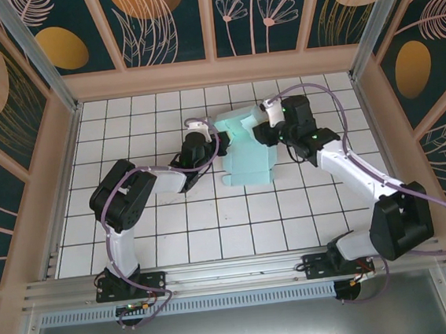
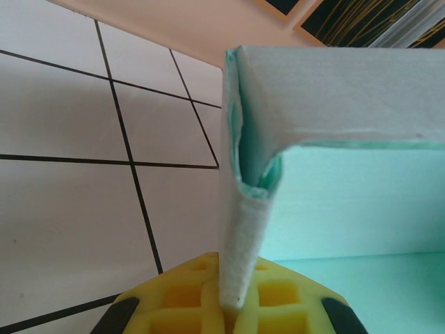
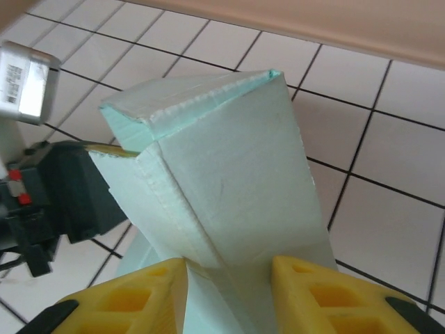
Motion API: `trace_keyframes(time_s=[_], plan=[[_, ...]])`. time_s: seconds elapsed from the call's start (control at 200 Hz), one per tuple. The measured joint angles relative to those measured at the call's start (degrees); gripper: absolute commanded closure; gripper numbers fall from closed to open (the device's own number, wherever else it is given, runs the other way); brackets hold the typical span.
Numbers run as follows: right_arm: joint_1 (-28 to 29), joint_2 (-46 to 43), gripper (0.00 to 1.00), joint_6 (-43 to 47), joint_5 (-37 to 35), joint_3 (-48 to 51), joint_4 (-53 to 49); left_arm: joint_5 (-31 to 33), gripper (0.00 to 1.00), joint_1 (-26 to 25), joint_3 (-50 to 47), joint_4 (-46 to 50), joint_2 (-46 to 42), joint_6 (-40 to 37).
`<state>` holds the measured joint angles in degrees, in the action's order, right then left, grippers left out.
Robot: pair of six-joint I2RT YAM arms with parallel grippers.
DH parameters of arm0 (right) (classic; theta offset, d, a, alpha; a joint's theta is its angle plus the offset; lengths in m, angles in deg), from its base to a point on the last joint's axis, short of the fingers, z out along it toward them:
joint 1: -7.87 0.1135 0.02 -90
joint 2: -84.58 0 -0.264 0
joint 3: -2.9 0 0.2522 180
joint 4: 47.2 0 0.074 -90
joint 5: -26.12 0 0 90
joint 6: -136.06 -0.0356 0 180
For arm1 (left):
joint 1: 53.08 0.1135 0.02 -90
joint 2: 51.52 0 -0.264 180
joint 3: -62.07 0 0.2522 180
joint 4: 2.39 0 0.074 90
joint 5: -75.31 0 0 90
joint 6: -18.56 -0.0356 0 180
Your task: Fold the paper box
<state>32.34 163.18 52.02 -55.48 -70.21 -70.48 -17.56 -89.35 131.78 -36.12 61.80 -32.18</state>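
**Both Claws at the Paper Box, Mid-Table**

The paper box (image 1: 246, 161) lay on the white tiled table (image 1: 174, 235), a little beyond its middle and between the two arms. It was pale mint card, only partly formed. A flat panel rested on the tiles at the near side, and raised walls stood at the far end.

The left claw (image 1: 217, 141) met the box at its left edge. In the left wrist view, the left claw (image 2: 233, 306) was pressed together on a thin, doubled-over wall of the paper box (image 2: 348, 90). That wall stood upright between the yellow pads (image 2: 181, 292). The wall turned a corner just above the pinch and ran off to the right.

The right claw (image 1: 257, 130) reached the box's far right corner. In the right wrist view, the right claw (image 3: 229, 292) straddled a raised, creased part of the paper box (image 3: 229, 181). Its yellow fingers (image 3: 132, 299) stood apart, one on each side, and the card reached both inner faces. Whether they squeezed it could not be told.
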Motion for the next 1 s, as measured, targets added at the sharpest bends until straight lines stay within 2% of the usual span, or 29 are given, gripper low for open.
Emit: trace_keyframes(time_s=[0.475, 0.836, 1.001], plan=[[9.9, 4.1, 0.67, 4.2, -27.2, -0.1, 3.5, -0.1, 1.0, 0.0, 0.0, 0.6, 1.0, 1.7], [13.1, 8.2, 0.75, 6.1, -39.2, -0.2, 5.6, 0.0, 1.0, 0.0, 0.1, 1.6, 1.2, 1.7], [14.7, 10.9, 0.84, 6.3, -44.9, -0.7, 6.3, 0.4, 1.0, 0.0, 0.1, 3.3, 1.2, 2.5]])
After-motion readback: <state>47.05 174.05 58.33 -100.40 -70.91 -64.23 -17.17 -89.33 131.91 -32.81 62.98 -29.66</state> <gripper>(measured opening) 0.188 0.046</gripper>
